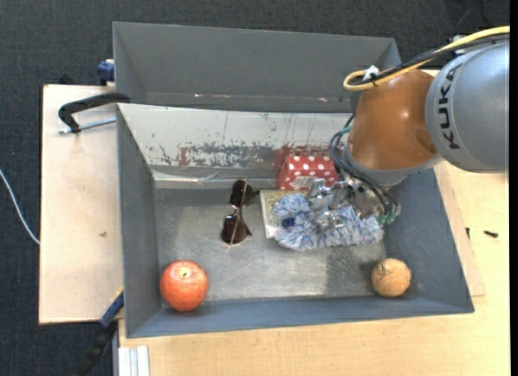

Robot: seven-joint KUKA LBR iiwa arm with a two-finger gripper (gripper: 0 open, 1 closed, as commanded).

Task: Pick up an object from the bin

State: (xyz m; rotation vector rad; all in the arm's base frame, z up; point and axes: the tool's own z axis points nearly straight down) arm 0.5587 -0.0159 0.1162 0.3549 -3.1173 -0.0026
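Six things in the bin [133, 229], spread out, not heaped. Your end effector [336, 200] sits low on the blue-white fluffy cloth [299, 225], right of middle, touching it or just above; you can't tell which. Its metal parts blend into the fluff, so you cannot tell how far open it is, nor whether it has hold of anything. Don't log a grasp.

The cloth is the likely target, since it lies right under the tool. It's soft and bunched, so a pinch nearly anywhere should catch some, which probably explains the straight-down approach with the orange cover [388, 124] above it.

The cloth lies partly on a pale card [265, 203], and a red dotted box [303, 168] stands just behind, near the back wall. Both are close enough to get dragged or nudged if the cloth lifts, so watch that.

The rest is well apart:
- The sunglasses [236, 213] lie folded and flat just left of the card. They are thin, a poor pinch from above.
- The apple [184, 285] is in the front left corner.
- The brown ball [391, 277] is front right, by the front wall. As round things, these two likely rolled down there.

Nothing is lifted off the bin floor that you can see, so the pick is not yet done
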